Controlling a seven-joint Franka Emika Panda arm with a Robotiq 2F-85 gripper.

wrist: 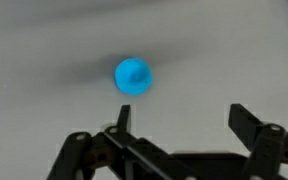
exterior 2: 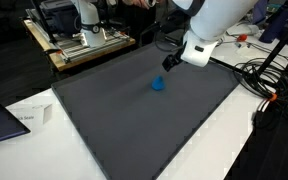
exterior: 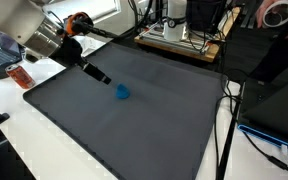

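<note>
1. While I hover over the dark grey mat (exterior: 144, 130), my gripper (wrist: 181, 122) has its jaws spread wide with nothing between them (both fingers show bare in the wrist view).
2. Thing to grasp: a small blue round object (wrist: 133, 76). It may be a ball or a cap; I cannot tell which. It sits alone on the mat, near the middle of its far half in both exterior views.
3. Relation: the object lies ahead of my fingertips and off-centre, closer to one finger than to the other. It is not inside the gap, and I am near it but not touching it.
4. Step, as I judge it: approach and alignment before a grasp. No contact has been made yet.
5. What the next move calls for, in my estimate: shift sideways and forward until the object is centred between the fingers, then descend straight down. A round piece may roll away if one finger nudges it first, so both fingers should meet it together.
</note>
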